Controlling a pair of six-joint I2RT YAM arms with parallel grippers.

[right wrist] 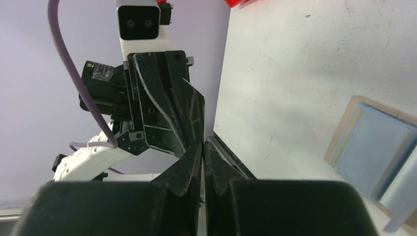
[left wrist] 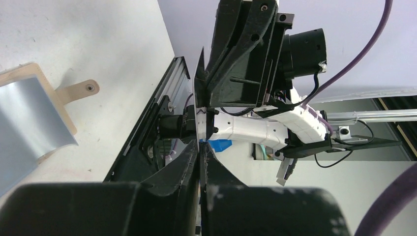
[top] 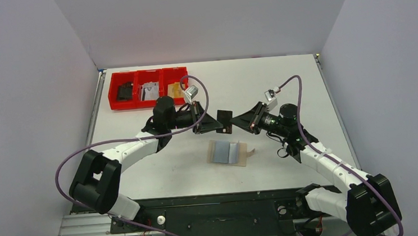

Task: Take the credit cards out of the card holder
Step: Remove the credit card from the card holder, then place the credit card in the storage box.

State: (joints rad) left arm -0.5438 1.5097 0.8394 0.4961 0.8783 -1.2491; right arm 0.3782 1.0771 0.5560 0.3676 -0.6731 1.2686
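While both arms meet over the middle of the white table [top: 283, 84], a thin, flat dark card [top: 224, 117] stands on edge in the air between them. The left gripper [top: 216, 125] pinches it from one side and the right gripper [top: 235, 121] from the other, each with its jaws drawn narrow onto the card. From either wrist view the card shows only as a slim line running out of one pair of fingers and into the opposite pair.

What matters for the next move, I'd say, is what lies under that handover. The flat tan card holder [top: 246, 158] rests on the table just on the near side of the grippers, towards the arm bases. It is opened out, with glossy pale blue-grey plastic sleeves in it. Its long side runs left to right, and it sits about midway between the arms, so neither is clearly nearer. Whichever gripper lets go of the dark card would have to come back and down to reach them.
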